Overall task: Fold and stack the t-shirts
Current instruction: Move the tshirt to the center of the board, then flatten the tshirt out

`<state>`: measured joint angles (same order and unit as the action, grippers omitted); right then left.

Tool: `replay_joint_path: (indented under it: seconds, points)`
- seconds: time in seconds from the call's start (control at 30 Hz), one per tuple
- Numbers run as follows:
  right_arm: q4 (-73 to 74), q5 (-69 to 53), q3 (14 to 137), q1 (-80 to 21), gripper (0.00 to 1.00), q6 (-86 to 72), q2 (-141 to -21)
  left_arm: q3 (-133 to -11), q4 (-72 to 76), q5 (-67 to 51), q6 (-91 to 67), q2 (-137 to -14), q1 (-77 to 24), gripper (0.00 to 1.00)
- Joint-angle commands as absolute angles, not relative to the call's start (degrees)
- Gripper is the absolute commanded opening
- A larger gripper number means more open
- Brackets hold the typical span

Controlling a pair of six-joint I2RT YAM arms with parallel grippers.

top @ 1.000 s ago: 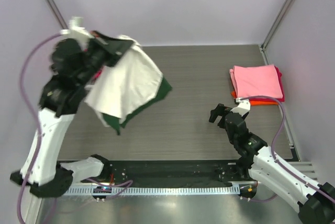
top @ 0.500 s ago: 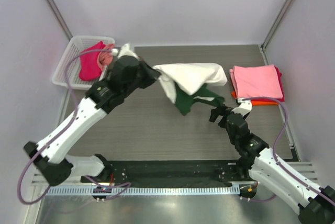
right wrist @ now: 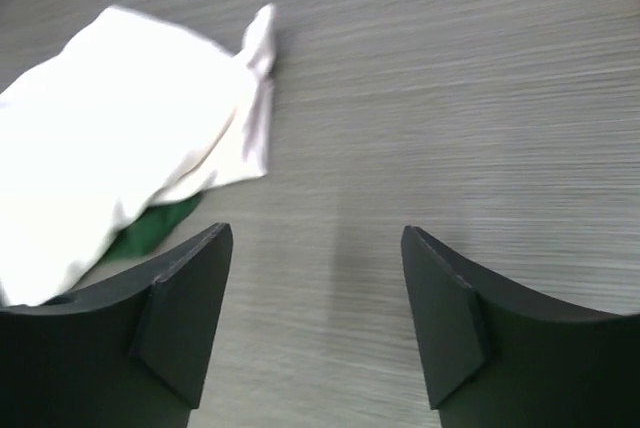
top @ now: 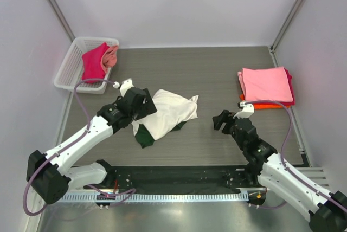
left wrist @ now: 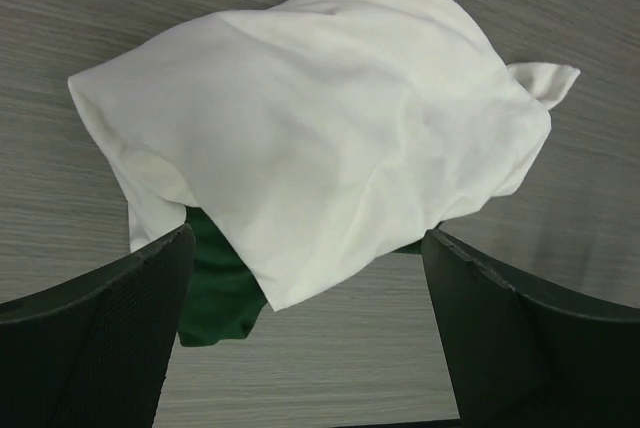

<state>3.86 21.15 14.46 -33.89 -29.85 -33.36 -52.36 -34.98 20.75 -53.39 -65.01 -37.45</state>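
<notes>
The right gripper's (right wrist: 312,238) two dark fingers (right wrist: 180,318) stand apart at 6 o'clock, with only the grey wood-grain table (right wrist: 450,98) between them. A crumpled cream t-shirt (right wrist: 120,138) lies at 9 to 10 o'clock, with dark green fabric (right wrist: 150,230) showing under its near edge.

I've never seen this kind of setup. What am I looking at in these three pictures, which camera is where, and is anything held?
Two robot arms are bolted at the near edge of a table, each ending in a two-finger gripper. The wide picture comes from a fixed camera above and behind them. The other two come from cameras on the wrists, so the dark shapes at the bottom are each arm's own fingers. A crumpled cream t-shirt with dark green parts lies on the table by the left gripper, whose jaws stand open, holding nothing. The right gripper is open and empty too, over bare table. At the far right sits a folded stack, pink on top. A white basket at the far left holds more shirts.
</notes>
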Motion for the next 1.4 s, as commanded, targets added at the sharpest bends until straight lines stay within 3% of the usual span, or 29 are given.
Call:
replay_joint_path:
  seconds: [0.0, 0.1, 0.33, 0.53, 0.63, 0.83, 0.97, 1.0, 1.07, 1.2, 1.37]
  points:
    - [-5.26, 5.93, 14.5, -33.84, 0.73, -28.99, -37.16, -55.37, -35.5, 24.96, -48.35, -63.54, -39.73, 0.95]
    - [-5.62, 0.8, 18.01, -33.93, 0.58, -32.86, -46.47, -55.2, -36.82, 25.05, -47.47, -63.9, -39.73, 0.92]
    - [-11.42, -8.52, 23.63, -34.98, 0.57, -44.11, -64.76, -53.7, -37.0, 25.14, -46.76, -64.25, -40.43, 0.89]
    - [-15.55, -5.01, 26.19, -37.88, 0.56, -53.51, -74.34, -52.82, -37.18, 24.7, -46.5, -60.39, -40.43, 0.89]
    - [-19.15, -3.43, 27.94, -39.98, 0.48, -59.75, -80.58, -52.65, -37.79, 25.14, -46.32, -57.93, -40.43, 0.89]
    - [-20.39, 5.88, 33.56, -45.96, 0.46, -66.61, -89.81, -53.09, -40.16, 26.01, -45.88, -54.58, -40.43, 0.89]
    - [-21.62, 8.34, 37.08, -46.05, 0.34, -66.28, -95.61, -53.26, -41.75, 26.63, -45.26, -52.91, -40.34, 0.89]
    - [-20.49, 8.7, 38.05, -45.97, 0.18, -65.4, -95.97, -53.26, -42.36, 26.8, -45.09, -52.39, -40.43, 0.89]
    - [-16.9, 10.36, 42.26, -45.88, 0.02, -60.41, -95.54, -53.7, -43.41, 27.33, -44.91, -52.03, -40.43, 0.89]
    - [-0.39, 16.78, 51.13, -46.32, 0.01, -50.66, -85.38, -54.58, -45.52, 27.77, -44.39, -51.15, -40.43, 0.89]
    - [19.04, 19.87, 75.89, -53.51, 0.01, -37.9, -80.86, -55.11, -45.62, 28.91, -44.03, -49.13, -40.43, 0.9]
